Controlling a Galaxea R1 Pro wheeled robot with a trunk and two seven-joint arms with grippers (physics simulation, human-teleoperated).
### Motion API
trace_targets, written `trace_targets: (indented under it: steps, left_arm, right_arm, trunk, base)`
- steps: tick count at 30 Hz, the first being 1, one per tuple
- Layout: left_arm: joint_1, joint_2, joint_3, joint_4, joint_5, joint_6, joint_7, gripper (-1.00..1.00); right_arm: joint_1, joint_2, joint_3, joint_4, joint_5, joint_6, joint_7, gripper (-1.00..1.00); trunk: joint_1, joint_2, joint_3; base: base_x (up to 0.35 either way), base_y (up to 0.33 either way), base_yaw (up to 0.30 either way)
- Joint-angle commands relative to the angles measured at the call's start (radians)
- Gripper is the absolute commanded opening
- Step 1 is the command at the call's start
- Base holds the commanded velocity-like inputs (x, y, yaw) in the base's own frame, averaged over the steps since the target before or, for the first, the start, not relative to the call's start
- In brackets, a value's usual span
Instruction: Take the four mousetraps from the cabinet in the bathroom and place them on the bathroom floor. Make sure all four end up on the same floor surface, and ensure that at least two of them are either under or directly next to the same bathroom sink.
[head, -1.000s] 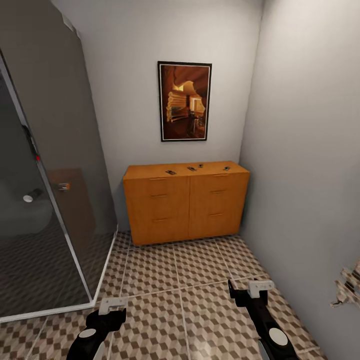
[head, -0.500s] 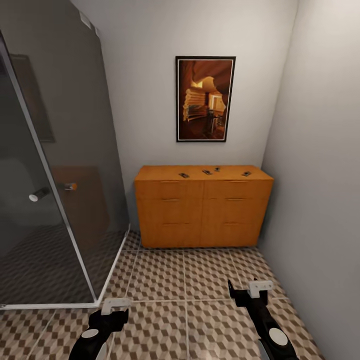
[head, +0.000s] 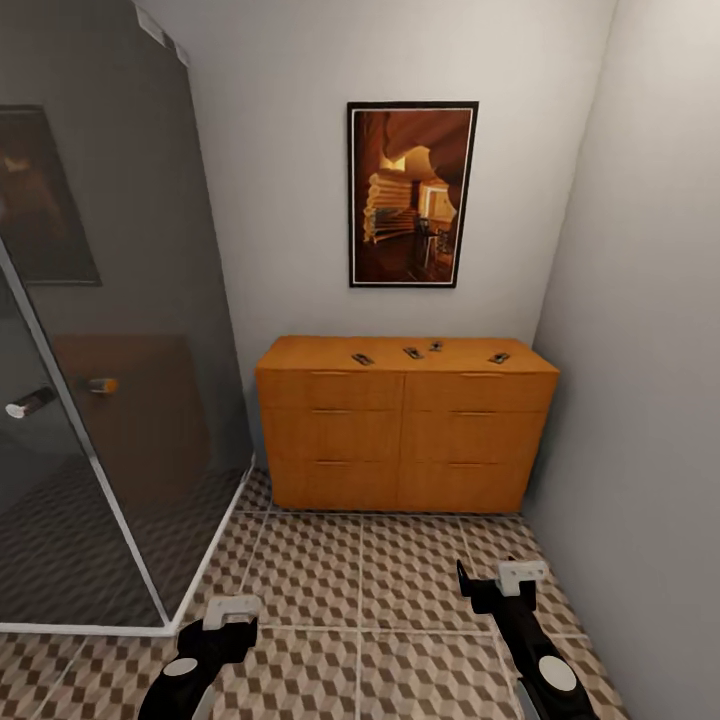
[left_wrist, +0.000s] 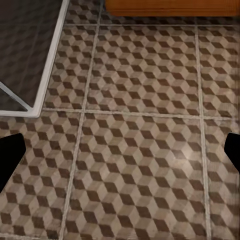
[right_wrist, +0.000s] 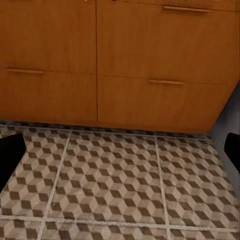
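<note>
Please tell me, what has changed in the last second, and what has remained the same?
Mostly the view has shifted: the camera turned, so the cabinet now sits squarer. Nothing was grasped or released. The four mousetraps lie on the cabinet top as before. The left gripper and right gripper keep the same low pose above the bathroom floor, both open and empty.

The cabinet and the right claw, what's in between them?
Just bare floor tiles between the right claw and the cabinet, seen in the head view.

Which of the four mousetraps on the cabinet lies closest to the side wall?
The mousetrap at the right end of the row on the cabinet top; the other three lie further toward the glass shower.
</note>
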Motion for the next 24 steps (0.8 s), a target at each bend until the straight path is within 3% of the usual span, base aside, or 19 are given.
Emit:
trace_targets:
  steps: [1, 15, 24]
  left_arm:
    - [-0.001, 0.001, -0.003, -0.002, 0.006, 0.005, 0.008, 1.0]
    - [-0.001, 0.001, -0.002, -0.002, 0.006, 0.004, 0.008, 1.0]
    - [-0.001, 0.001, -0.001, -0.004, 0.006, 0.005, 0.008, 1.0]
  right_arm:
    - [-0.001, -0.001, 0.003, 0.0, 0.0, 0.0, -0.007, 1.0]
    - [-0.001, -0.001, 0.003, 0.0, 0.002, -0.007, -0.008, 1.0]
    - [-0.001, -0.001, 0.003, 0.0, 0.002, -0.007, -0.008, 1.0]
  trunk:
    - [0.0, -0.001, -0.001]
    - [0.0, -0.001, 0.007]
    - [0.0, -0.001, 0.008]
  base:
    - [0.264, -0.247, -0.06]
    - [0.259, -0.242, -0.127]
    - [0.236, -0.042, -0.011]
